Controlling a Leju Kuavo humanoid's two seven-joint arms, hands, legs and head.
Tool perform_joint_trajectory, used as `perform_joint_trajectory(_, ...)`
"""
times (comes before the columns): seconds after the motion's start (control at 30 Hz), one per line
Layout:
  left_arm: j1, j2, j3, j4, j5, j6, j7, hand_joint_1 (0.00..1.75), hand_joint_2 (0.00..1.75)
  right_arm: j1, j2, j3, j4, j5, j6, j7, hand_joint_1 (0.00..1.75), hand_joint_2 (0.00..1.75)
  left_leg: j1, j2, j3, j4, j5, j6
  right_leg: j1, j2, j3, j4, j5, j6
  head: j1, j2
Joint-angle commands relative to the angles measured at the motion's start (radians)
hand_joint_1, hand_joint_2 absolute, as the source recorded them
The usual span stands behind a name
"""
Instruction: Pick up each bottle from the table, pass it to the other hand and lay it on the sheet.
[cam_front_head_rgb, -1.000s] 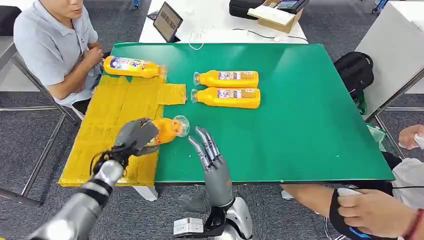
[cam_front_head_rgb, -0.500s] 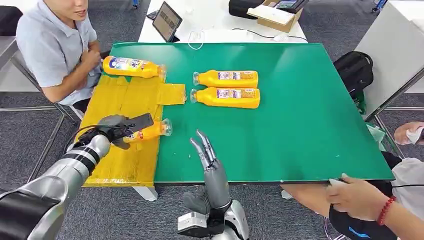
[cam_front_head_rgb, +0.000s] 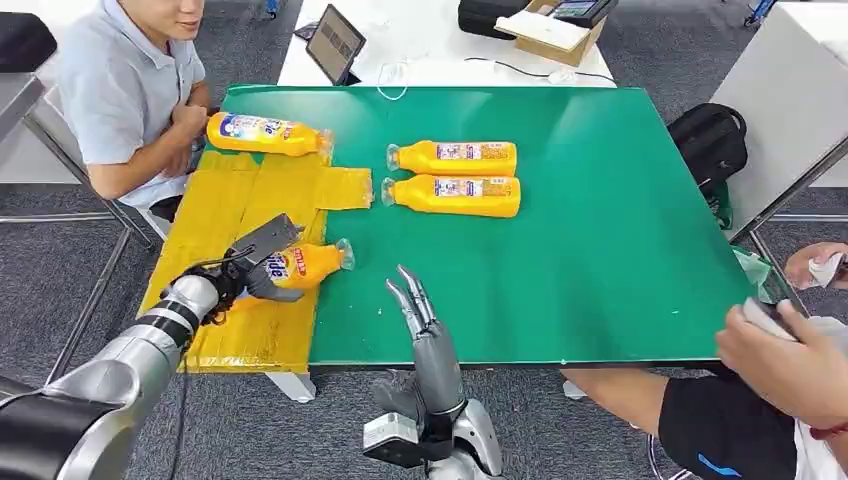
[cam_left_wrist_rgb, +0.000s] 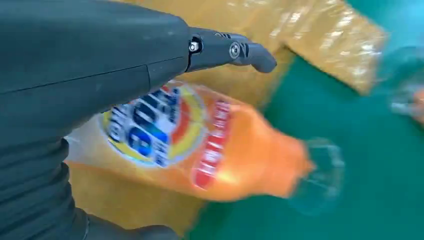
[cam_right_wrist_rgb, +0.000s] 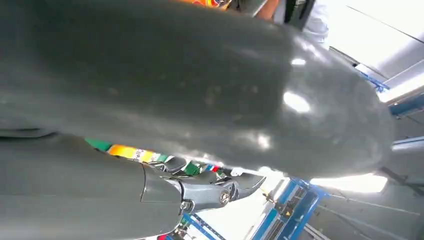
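Laying the orange plastic bottle with the blue-and-yellow label (cam_front_head_rgb: 300, 266) down is the step in hand, judging by how things lie: the robot's left hand (cam_front_head_rgb: 253, 262) has its fingers spread open around the labelled body, and the bottle lies on its side at the near right edge of the yellow sheet taped to the table (cam_front_head_rgb: 225, 215), its clear cap end reaching out over the green table top (cam_front_head_rgb: 600, 200). In the left wrist view the same bottle (cam_left_wrist_rgb: 200, 145) sits under the dark fingers (cam_left_wrist_rgb: 230, 50), which arch over it — whether it already rests fully on the sheet I cannot tell. The right hand (cam_front_head_rgb: 418, 310) stands at the near table edge with its fingers straight and together, pointing up, holding nothing. One orange bottle (cam_front_head_rgb: 265, 133) already lies at the far edge of the sheet, by the seated person in the grey shirt (cam_front_head_rgb: 130, 90). Two more orange bottles (cam_front_head_rgb: 455, 157) (cam_front_head_rgb: 455, 195) lie side by side on the green, well apart from both hands. The next move, as I judge it, calls for the left hand to draw away cleanly without rolling the bottle off the sheet — then a reach for one of the pair
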Motion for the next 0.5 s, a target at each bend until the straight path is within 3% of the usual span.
perform_joint_trajectory(0.03,0.052,-0.068,0.130,-0.170,0.072,0.206,-0.150,0.00,1.75,-0.011,-0.033,0.010,0.040,0.006,-0.003,0.001,0.00,0.00,0.001,-0.001,0.002,0.000,-0.001,0.000,0.001,-0.001,0.002,0.000,-0.001,-0.001,0.000,0.000)
perform_joint_trajectory(0.1,0.121,-0.099,0.206,-0.338,0.168,0.275,-0.184,0.00,1.75,0.021,-0.023,-0.019,0.017,0.041,-0.003,0.001,0.00,0.00,0.000,-0.001,0.002,0.000,-0.001,0.000,0.001,-0.001,0.002,-0.001,-0.001,-0.001,0.000,0.000)
perform_joint_trajectory(0.17,0.137,-0.105,0.221,-0.375,0.198,0.275,-0.189,0.00,1.75,0.026,-0.020,-0.028,0.014,0.052,-0.003,0.001,0.00,0.00,0.001,-0.002,0.004,0.000,-0.003,-0.001,0.001,-0.002,0.005,0.000,-0.003,-0.002,0.000,0.000)
perform_joint_trajectory(0.2,0.192,-0.120,0.248,-0.512,0.298,0.267,-0.186,0.00,1.75,0.038,-0.013,-0.063,0.002,0.106,-0.003,0.001,0.00,0.00,0.000,-0.002,0.003,0.000,-0.002,-0.001,0.001,-0.002,0.003,-0.001,-0.002,-0.001,0.000,0.000)
perform_joint_trajectory(0.27,0.242,-0.129,0.256,-0.621,0.371,0.312,-0.213,0.00,1.75,0.043,-0.003,-0.107,-0.005,0.156,-0.003,0.001,0.00,0.00,0.000,-0.001,0.001,0.000,-0.001,-0.001,0.001,-0.001,0.002,-0.001,-0.001,-0.001,0.000,0.000)
perform_joint_trajectory(0.3,0.329,-0.142,0.273,-0.781,0.500,0.307,-0.229,0.00,1.75,0.024,-0.005,-0.160,0.064,0.203,-0.003,0.001,0.00,0.00,0.000,-0.001,0.003,0.000,-0.002,-0.001,0.001,-0.001,0.003,0.000,-0.002,-0.001,0.000,0.000)
perform_joint_trajectory(0.37,0.408,-0.122,0.237,-0.900,0.543,0.321,-0.201,0.00,1.75,-0.007,-0.042,-0.149,0.101,0.171,-0.003,0.009,0.00,0.00,0.000,0.003,0.004,-0.001,-0.002,0.000,0.000,0.002,0.004,-0.002,-0.001,-0.001,0.000,0.000)
perform_joint_trajectory(0.43,0.508,-0.126,0.238,-1.021,0.628,0.327,-0.221,0.00,1.75,-0.047,-0.104,-0.147,0.133,0.303,-0.001,0.157,0.00,0.00,0.000,0.004,0.004,-0.002,-0.002,0.000,0.000,0.004,0.003,-0.003,0.000,-0.001,0.000,0.000)
perform_joint_trajectory(0.5,0.590,-0.132,0.231,-1.104,0.668,0.328,-0.226,0.00,1.75,-0.088,-0.157,-0.147,0.170,0.357,0.027,0.228,0.00,0.00,-0.001,0.006,0.005,-0.002,-0.003,0.000,0.000,0.005,0.003,-0.003,0.000,-0.001,0.000,0.000)
